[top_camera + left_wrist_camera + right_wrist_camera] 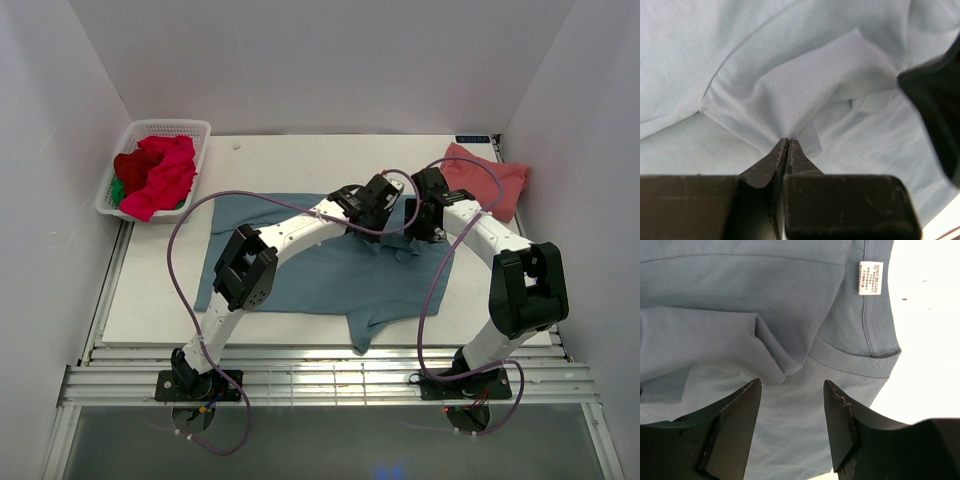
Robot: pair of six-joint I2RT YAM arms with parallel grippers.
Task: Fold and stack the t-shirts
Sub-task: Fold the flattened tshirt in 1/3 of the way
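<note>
Right wrist shows the collar (855,364) of the blue shirt (740,290) just ahead-right of the spread right gripper (792,390); left gripper (789,143) pinches that shirt.

LAB BENCH: A robotics laboratory test cell, where the left arm (250,265) and the right arm (520,290), both white and black, stand bolted to a slotted metal rail (330,385) at the near edge of a white table (300,150). Plain white panels (300,60) box the bench in on three sides, and purple cables (172,250) loop loose from the arms (a teal t-shirt (310,270) and a white plastic basket (170,124) add a household touch).
</note>
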